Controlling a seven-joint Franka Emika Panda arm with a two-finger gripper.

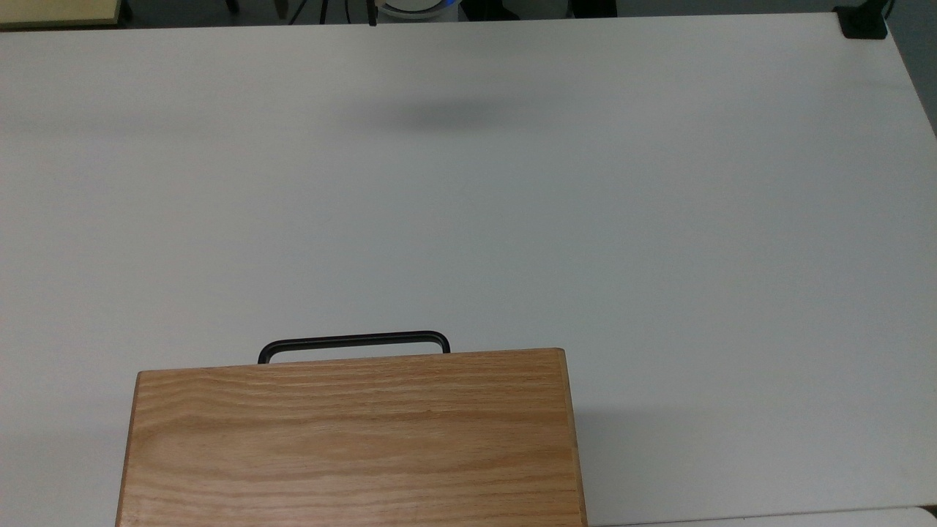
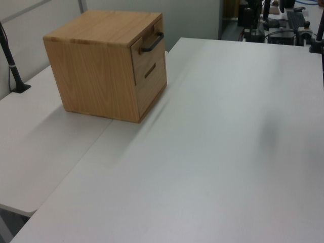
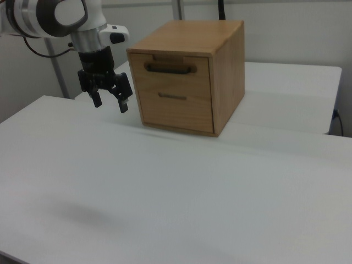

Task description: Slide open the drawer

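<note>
White tabletop (image 3: 165, 181) | oak cabinet (image 3: 190, 74) upper centre of right view | drawer (image 3: 176, 69) closed, black handle (image 3: 170, 69) | hand (image 3: 110, 103) released, fingers spread, upper left, apart from cabinet

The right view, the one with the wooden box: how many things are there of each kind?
Wooden cabinet: 1
Drawers with a black handle: 1, the drawer
Robot hand: 1, fingers open
White table: 1
Total: 4
</note>
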